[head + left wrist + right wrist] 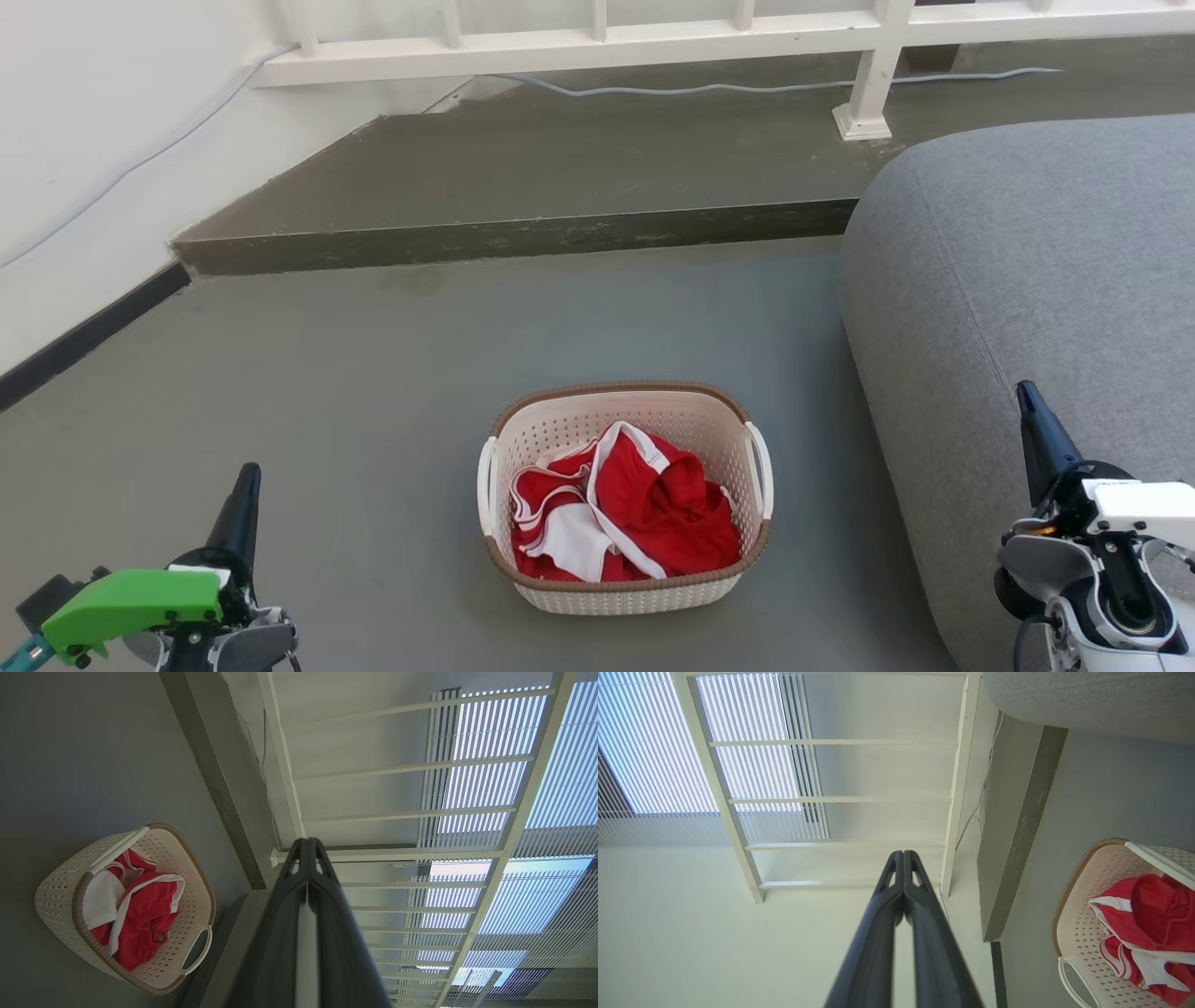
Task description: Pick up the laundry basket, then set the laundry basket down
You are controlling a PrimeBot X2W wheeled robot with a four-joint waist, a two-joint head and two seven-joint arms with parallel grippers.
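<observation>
Floor bears the laundry basket, long axis 9-to-3 o'clock, at 3 o'clock from the left gripper and 8 o'clock from the right gripper, about equally near, both jaws pressed together.

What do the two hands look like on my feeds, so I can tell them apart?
Both have two long, slim, dark fingers that taper to a point. The left hand has a bright green cover at its wrist, with a small teal part at the end. The right hand has a white cover over rounded grey and black joint housings.
</observation>
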